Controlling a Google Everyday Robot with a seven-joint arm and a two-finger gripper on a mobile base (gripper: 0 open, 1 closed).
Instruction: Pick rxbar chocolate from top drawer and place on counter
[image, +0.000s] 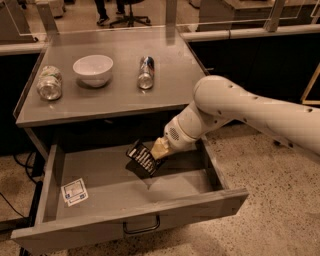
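Note:
The top drawer (125, 215) is pulled open below the counter (120, 95). My gripper (156, 150) reaches into it from the right and is shut on the rxbar chocolate (141, 159), a black bar with white lettering. The bar is tilted and held above the drawer floor, near the drawer's middle. The white arm (250, 110) crosses over the drawer's right side.
A white-and-blue square card (74, 192) lies at the drawer's left front. On the counter stand a white bowl (93, 69), a drink can on its side (49, 84) at the left, and a can lying down (145, 72). Dark cabinets stand to the right.

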